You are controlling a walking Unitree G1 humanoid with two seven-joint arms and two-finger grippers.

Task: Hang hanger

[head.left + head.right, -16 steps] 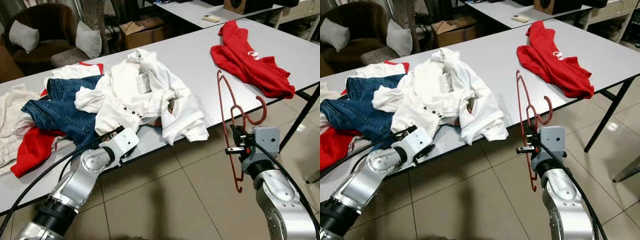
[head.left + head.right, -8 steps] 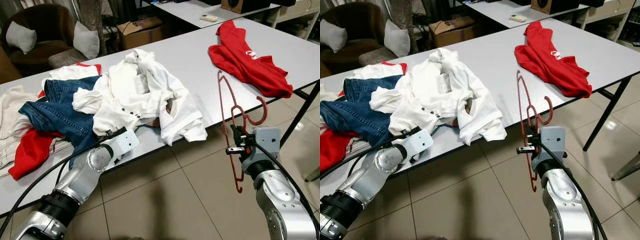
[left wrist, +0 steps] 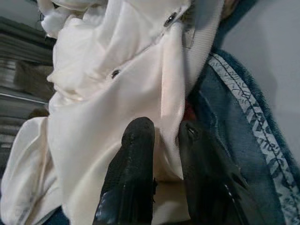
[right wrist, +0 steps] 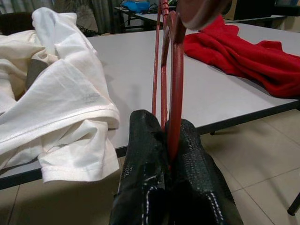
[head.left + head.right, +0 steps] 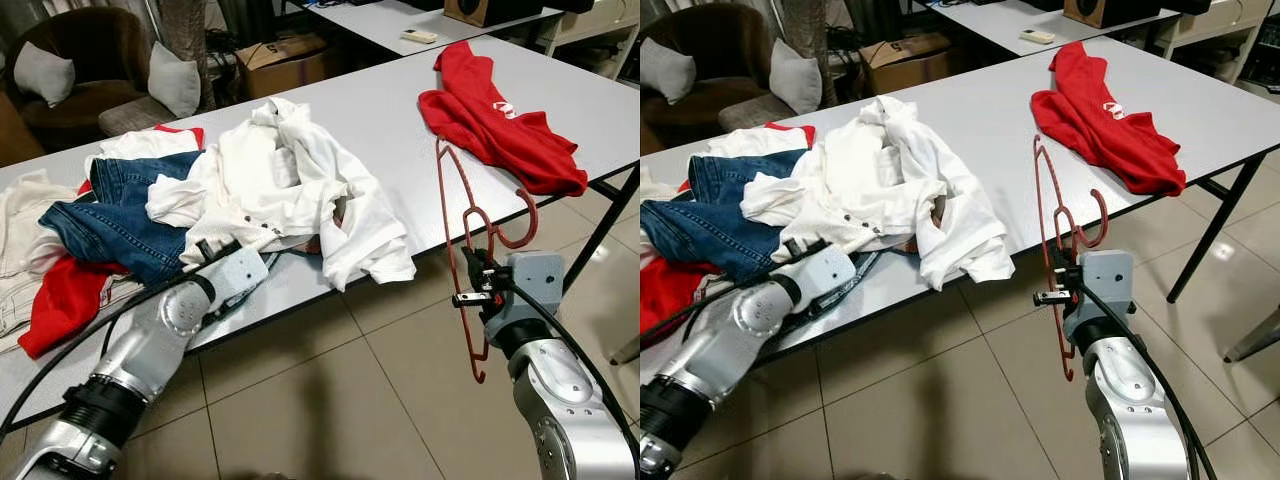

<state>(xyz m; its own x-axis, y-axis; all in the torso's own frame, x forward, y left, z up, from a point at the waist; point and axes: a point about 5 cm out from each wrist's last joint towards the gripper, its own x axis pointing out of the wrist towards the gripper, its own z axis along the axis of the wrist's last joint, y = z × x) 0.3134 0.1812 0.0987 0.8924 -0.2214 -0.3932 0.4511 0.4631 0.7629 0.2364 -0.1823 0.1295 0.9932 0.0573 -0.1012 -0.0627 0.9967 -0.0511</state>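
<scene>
A long grey desk (image 5: 390, 120) runs across the scene, standing on a tiled floor (image 5: 340, 400). On its left end lies a heap of clothes: jeans (image 5: 110, 220), a white shirt (image 5: 290, 190) spread toward the front edge with a fold hanging over it, a red garment (image 5: 60, 300) at the near left, and a cream piece (image 5: 20, 230) at the far left. Well apart, on the right end, lies a red top (image 5: 500, 125).

Probably a home living room: armchair (image 5: 75, 75) with cushions, long tables (image 5: 390, 130), tiled floor (image 5: 330, 400).
</scene>
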